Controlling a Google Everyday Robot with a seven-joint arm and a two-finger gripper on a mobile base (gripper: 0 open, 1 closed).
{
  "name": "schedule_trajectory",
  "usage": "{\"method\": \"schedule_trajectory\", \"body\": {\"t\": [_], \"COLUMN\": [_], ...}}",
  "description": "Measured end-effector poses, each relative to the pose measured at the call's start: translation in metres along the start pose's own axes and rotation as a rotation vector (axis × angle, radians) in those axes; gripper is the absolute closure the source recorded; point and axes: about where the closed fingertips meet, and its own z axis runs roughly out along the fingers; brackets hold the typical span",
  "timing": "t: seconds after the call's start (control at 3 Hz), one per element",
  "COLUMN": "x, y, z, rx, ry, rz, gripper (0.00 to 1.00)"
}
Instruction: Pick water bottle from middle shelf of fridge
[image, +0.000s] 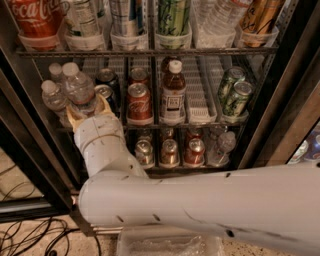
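The water bottle (78, 89), clear and ribbed with a white cap, stands at the left end of the middle shelf (200, 121) of the fridge (281, 95). My gripper (89, 111) sits at the bottle's lower part. Its yellowish fingers (104, 106) flank the bottle and are shut on it. My white wrist and arm (200, 205) run down and to the right across the view's bottom. Two more clear bottles (52, 97) stand just left of and behind the held one.
On the middle shelf stand a dark blue can (107, 91), a red cola can (139, 103), a brown-drink bottle (173, 92) and green cans (235, 98). Several cans (169, 151) fill the lower shelf. A clear tray (170, 245) and cables (30, 239) lie on the floor.
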Motion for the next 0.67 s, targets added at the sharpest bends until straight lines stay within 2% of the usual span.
{"method": "schedule_trajectory", "body": {"t": [0.33,0.67], "x": [0.0061,0.0022], "y": [0.0007,0.0002], "z": [-0.0003,0.0002], "rx": [0.0,-0.006], "ry": [0.0,-0.003], "rz": [0.0,0.004], "gripper": [1.0,1.0]}}
